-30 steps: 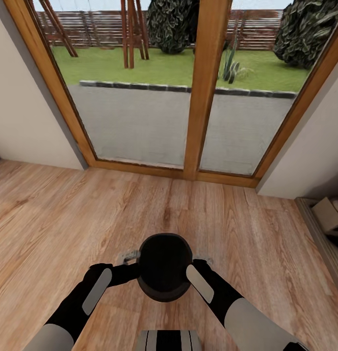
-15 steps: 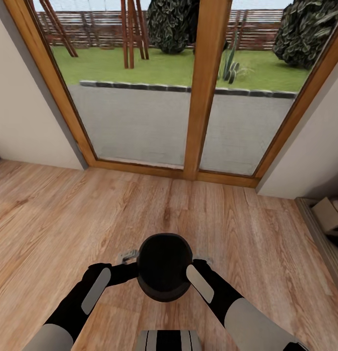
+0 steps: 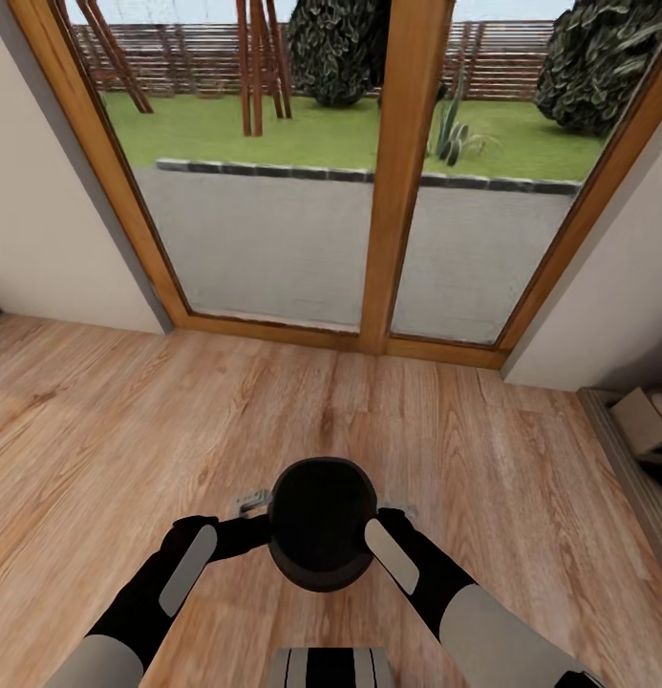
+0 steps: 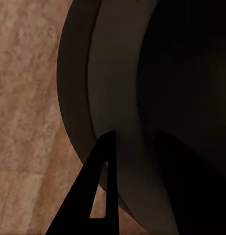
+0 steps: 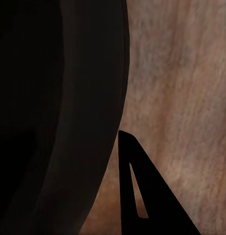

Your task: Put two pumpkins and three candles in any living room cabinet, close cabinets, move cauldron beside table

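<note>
While gripped at the rim—black unlabelled cauldron [image 3: 321, 521] between left pincer [image 3: 257, 513] and right pincer [image 3: 386, 516] above wooden floor [image 3: 130, 420].

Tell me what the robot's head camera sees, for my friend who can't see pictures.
A round black cauldron is held between the robot's left hand and right hand, above a wooden floor. Ahead is a big wood-framed glass door looking onto a paved patio and a green garden.
</note>
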Robot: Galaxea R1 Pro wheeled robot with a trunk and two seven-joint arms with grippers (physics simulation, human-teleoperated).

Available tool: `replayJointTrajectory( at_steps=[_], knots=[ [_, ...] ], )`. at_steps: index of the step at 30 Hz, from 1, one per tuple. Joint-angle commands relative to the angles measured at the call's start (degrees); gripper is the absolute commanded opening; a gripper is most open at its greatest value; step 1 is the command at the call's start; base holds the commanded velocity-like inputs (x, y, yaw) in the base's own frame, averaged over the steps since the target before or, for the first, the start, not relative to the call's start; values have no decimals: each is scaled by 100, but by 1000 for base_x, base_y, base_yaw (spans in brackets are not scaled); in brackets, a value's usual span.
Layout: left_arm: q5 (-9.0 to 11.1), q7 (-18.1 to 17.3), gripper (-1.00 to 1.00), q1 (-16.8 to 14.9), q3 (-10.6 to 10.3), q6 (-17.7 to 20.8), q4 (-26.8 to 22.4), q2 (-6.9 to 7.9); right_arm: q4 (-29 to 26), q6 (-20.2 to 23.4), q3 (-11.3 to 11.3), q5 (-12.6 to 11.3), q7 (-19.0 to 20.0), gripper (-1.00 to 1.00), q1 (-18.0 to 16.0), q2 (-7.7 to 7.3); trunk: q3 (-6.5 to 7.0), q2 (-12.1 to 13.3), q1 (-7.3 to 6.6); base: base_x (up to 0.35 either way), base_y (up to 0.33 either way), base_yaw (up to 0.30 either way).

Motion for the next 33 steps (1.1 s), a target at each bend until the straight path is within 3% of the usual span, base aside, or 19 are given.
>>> replayJointTrajectory(
  at_steps=[1,9,33],
  knots=[
    [-62,44,-100,-2,-16,20,-7,8,-9,1,27,-55,-46,-100,-7,-3,19,-1,-4,0,0,0],
    [-62,44,-100,-5,-23,20,-6,8,-15,1,27,-55,-46,-100,-7,-3,41,1,-6,0,0,0],
    [-62,44,-100,-5,-23,20,-6,8,-97,1,36,-55,-37,-100,-7,-12,573,33,-68,0,0,0]
  ],
)
